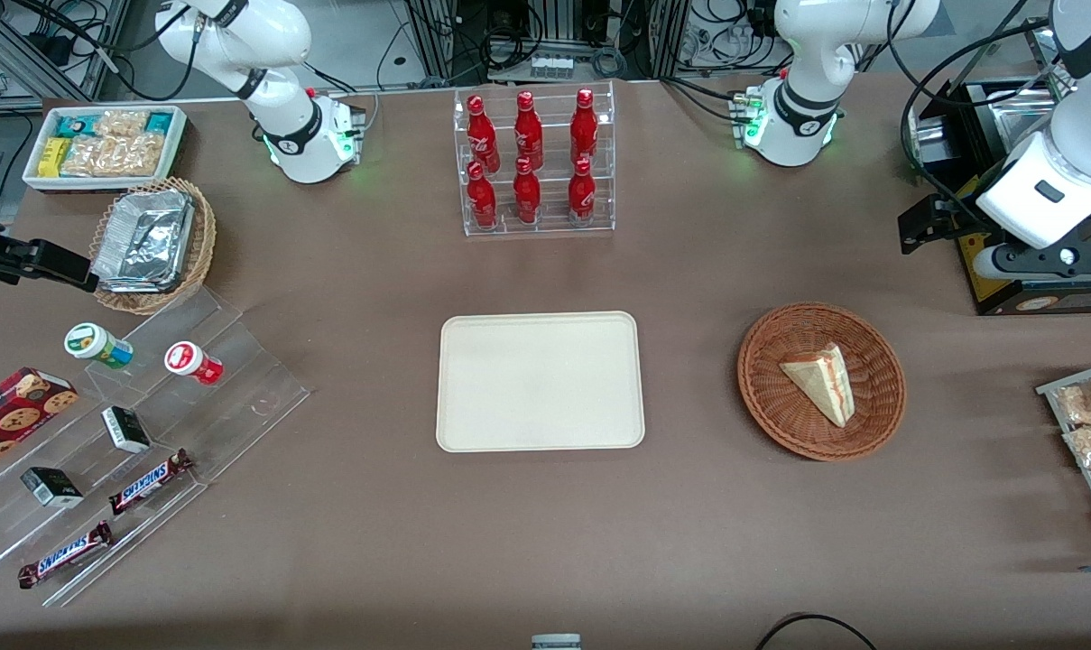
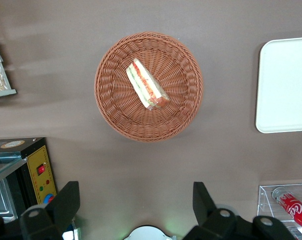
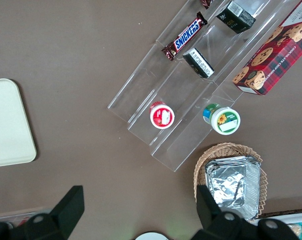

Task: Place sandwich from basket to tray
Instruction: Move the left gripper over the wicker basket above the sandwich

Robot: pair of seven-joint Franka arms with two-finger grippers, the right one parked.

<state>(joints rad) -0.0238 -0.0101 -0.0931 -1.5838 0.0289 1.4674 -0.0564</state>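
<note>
The sandwich (image 1: 820,384) (image 2: 147,85), a pale wedge with red and green filling along its cut edge, lies on its side in the round reddish-brown basket (image 1: 762,397) (image 2: 111,100). The cream tray (image 1: 540,379) (image 2: 285,85) sits flat and bare at the table's middle, beside the basket toward the parked arm's end. My left gripper (image 2: 135,207) hangs high above the table, over the strip between the basket and the arm's base, farther from the front camera than the basket. Its fingers (image 2: 66,205) stand wide apart and hold nothing.
A clear rack of red bottles (image 1: 534,162) stands farther from the front camera than the tray. A black box with a yellow panel (image 1: 987,280) (image 2: 41,175) and a rack of bagged snacks (image 1: 1086,424) sit at the working arm's end. Acrylic steps with snacks (image 1: 148,406) lie toward the parked arm's end.
</note>
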